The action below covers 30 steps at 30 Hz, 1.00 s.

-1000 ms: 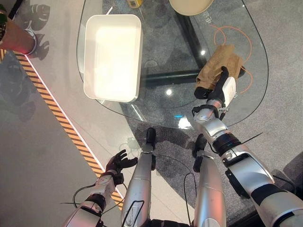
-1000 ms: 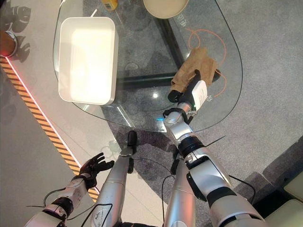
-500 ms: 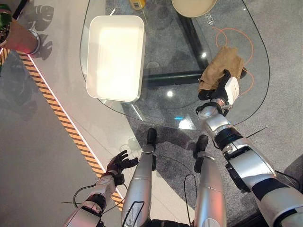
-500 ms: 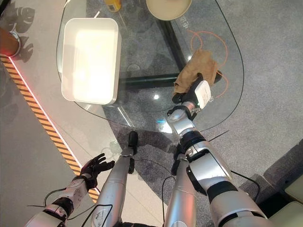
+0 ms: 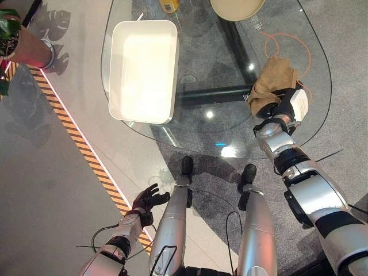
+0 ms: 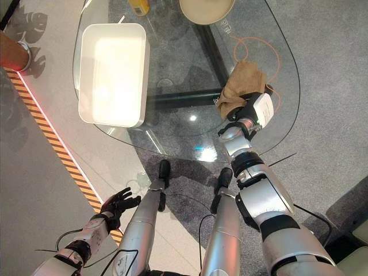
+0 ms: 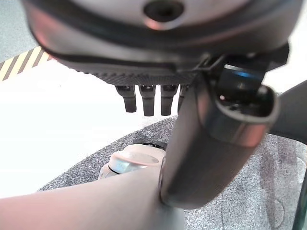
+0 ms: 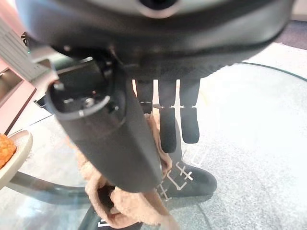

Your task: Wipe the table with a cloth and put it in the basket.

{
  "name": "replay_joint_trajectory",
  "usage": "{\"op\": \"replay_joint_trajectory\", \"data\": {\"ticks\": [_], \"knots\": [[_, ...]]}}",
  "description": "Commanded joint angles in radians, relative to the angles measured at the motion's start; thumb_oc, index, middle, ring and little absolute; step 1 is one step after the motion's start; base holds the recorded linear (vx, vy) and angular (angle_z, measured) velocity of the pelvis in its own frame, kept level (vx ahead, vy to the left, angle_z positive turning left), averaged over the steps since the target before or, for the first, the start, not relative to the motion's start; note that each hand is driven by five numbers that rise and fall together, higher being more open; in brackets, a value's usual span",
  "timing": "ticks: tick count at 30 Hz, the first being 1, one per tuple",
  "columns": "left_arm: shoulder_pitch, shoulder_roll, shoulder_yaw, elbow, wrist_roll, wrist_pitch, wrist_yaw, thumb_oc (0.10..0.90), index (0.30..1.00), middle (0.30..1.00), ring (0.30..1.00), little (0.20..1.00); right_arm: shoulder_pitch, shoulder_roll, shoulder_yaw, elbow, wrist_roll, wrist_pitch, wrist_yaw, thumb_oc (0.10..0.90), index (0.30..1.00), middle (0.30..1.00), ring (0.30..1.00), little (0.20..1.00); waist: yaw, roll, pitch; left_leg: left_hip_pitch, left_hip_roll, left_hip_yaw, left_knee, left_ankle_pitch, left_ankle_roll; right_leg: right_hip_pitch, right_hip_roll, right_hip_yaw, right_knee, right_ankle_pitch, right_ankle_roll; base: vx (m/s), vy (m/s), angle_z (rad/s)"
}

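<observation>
Wiping stage, by the look of it; the basket step is not yet done. The tan cloth [image 5: 275,81] lies bunched on the glass surface [image 5: 230,121] toward its right side, over an orange looped cord [image 5: 287,43] that seems to lie below the glass. The right robot hand [image 5: 282,102] rests on the near end of the cloth. In the right wrist view its fingers [image 8: 168,125] reach out fairly straight over the crumpled fabric and the thumb lies alongside, so it reads as gripping the cloth between thumb and fingers.

The white basket [image 5: 144,69] sits on the left part of the surface, open and with nothing in it. The left robot hand [image 5: 148,198] hangs at about the height of the surface, just off its near edge, fingers loosely spread, holding nothing.

Left to do, as I judge it: more passes over the glass, then gather the cloth and carry it across to the basket.

Room: open glass between cloth and basket, good for a sweep toward the left. The cloth is near the surface's curved right edge, so there is little margin on that side. A round beige dish [image 5: 237,7] and a yellow item [image 5: 168,5] stand at the far edge, well apart from the cloth. A potted plant [image 5: 23,43] stands on the floor beyond the basket, by a striped floor line [image 5: 75,138].
</observation>
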Motion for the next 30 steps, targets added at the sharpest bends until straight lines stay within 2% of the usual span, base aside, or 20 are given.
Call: {"op": "replay_joint_trajectory", "data": {"ticks": [1, 10, 23, 30], "knots": [[0.014, -0.03, -0.051, 0.018, -0.026, 0.015, -0.017, 0.8, 0.9, 0.9, 0.9, 0.9, -0.036, -0.012, 0.041, 0.029, -0.057, -0.003, 0.047, 0.1, 0.3, 0.3, 0.3, 0.2, 0.016, 0.045, -0.015, -0.01, -0.06, 0.066, 0.014, -0.021, 0.092, 0.012, 0.023, -0.028, -0.07, 0.059, -0.016, 0.0, 0.0, 0.0], [0.007, -0.022, -0.054, 0.015, -0.024, 0.014, -0.01, 0.8, 0.9, 0.9, 0.9, 0.9, -0.049, -0.018, 0.057, 0.033, -0.093, -0.009, 0.067, 0.1, 0.3, 0.3, 0.3, 0.2, 0.017, 0.042, -0.015, -0.012, -0.062, 0.062, 0.014, -0.022, 0.094, 0.012, 0.024, -0.025, -0.076, 0.066, -0.011, 0.0, 0.0, 0.0], [0.002, -0.008, -0.042, -0.017, -0.029, 0.011, 0.003, 0.8, 0.9, 0.9, 0.9, 0.9, -0.039, -0.005, 0.137, -0.08, -0.218, -0.104, 0.256, 0.1, 0.3, 0.3, 0.3, 0.2, 0.018, 0.03, -0.015, -0.016, -0.07, 0.055, 0.001, -0.016, 0.095, 0.009, 0.028, -0.027, -0.096, 0.078, -0.007, 0.0, 0.0, 0.0], [0.0, -0.008, -0.038, -0.03, -0.026, 0.011, 0.007, 0.8, 0.9, 0.9, 0.9, 0.9, -0.023, 0.031, 0.182, -0.15, -0.291, -0.127, 0.31, 0.1, 0.3, 0.3, 0.3, 0.2, 0.02, 0.032, -0.015, -0.02, -0.075, 0.052, -0.003, -0.01, 0.093, 0.006, 0.023, -0.03, -0.101, 0.081, -0.006, 0.0, 0.0, 0.0]]}}
